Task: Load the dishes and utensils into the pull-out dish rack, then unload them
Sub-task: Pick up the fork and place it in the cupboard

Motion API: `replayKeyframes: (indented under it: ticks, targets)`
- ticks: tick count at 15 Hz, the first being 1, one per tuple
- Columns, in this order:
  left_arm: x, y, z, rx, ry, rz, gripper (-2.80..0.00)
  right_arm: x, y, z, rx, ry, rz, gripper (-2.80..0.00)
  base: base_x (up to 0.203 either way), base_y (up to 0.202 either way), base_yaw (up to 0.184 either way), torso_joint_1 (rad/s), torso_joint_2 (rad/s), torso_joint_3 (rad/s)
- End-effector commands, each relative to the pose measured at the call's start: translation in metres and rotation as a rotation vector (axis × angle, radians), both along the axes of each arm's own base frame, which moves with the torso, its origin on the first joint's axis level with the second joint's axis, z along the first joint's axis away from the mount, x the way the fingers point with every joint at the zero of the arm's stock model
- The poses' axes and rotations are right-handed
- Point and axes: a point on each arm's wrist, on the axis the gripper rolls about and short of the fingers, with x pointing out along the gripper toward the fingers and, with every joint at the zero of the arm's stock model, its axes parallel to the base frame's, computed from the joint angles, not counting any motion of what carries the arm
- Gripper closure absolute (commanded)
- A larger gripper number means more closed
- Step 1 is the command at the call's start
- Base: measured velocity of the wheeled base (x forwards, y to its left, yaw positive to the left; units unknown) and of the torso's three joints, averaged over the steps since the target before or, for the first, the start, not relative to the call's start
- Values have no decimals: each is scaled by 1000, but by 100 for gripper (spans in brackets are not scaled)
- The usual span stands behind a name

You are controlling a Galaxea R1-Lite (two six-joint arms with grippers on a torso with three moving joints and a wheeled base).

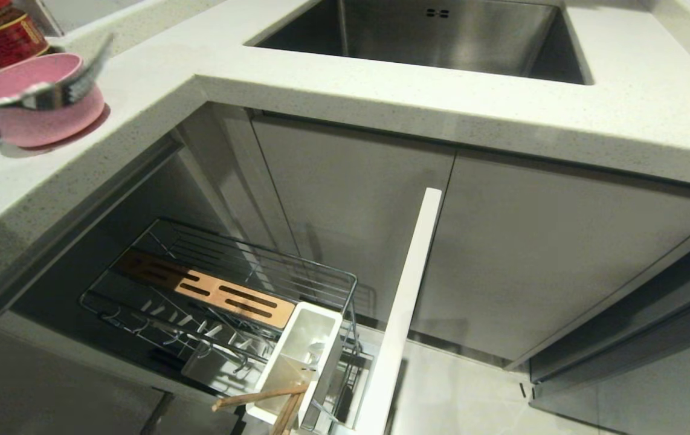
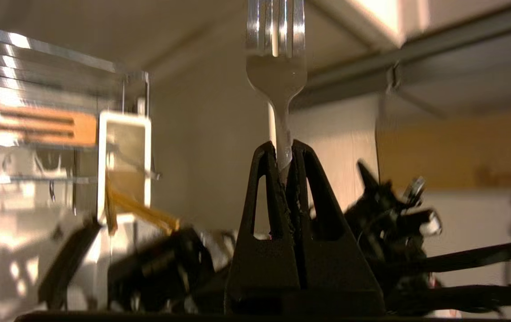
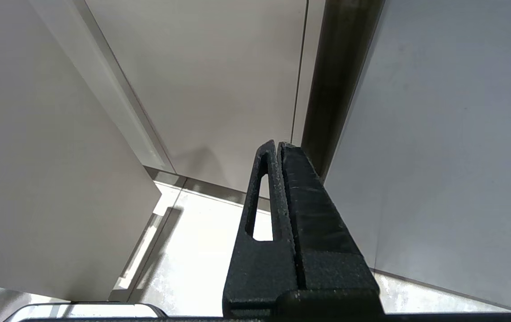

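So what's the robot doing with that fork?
The left pincer is shut on a silver fork, holding it up over the counter by the pink bowl. Down below, the pull-out rack is open, and the chopsticks already stick out of its white holder. The right pincer is shut, holds nothing and sits by the cupboards.

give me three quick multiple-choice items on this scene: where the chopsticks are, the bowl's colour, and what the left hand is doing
1. Where are the chopsticks?
A. in the sink
B. in the white utensil holder
C. on the counter

2. What colour is the bowl?
A. pink
B. blue
C. white

3. What state is the left hand in?
A. open, empty
B. shut, empty
C. shut on the fork

Answers:
1 B, they lean out of the holder in the rack.
2 A, a pink bowl stands on the counter.
3 C, the fingers pinch the fork's handle.
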Motion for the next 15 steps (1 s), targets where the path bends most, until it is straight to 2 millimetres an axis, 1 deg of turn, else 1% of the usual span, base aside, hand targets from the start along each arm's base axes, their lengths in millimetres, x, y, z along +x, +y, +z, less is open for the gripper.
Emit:
replayKeyframes:
  ticks: [1, 3, 4, 6, 9, 15]
  targets:
    - [42, -17, -20, 81, 160, -25, 0, 2, 0, -7, 0, 24, 0, 0, 0, 0, 0, 0, 0, 0]
    - [52, -36, -35, 236, 248, -2, 0, 2, 0, -7, 0, 24, 0, 0, 0, 0, 0, 0, 0, 0]
    - [59, -47, -48, 346, 317, 28, 0, 2, 0, -7, 0, 25, 0, 0, 0, 0, 0, 0, 0, 0]
    - [72, -56, -65, 477, 411, 69, 0, 2, 0, -7, 0, 24, 0, 0, 0, 0, 0, 0, 0, 0]
    - [86, -63, -80, 551, 468, 101, 0, 2, 0, -7, 0, 24, 0, 0, 0, 0, 0, 0, 0, 0]
    - [115, -88, -112, 629, 605, 69, 0, 2, 0, -7, 0, 24, 0, 0, 0, 0, 0, 0, 0, 0]
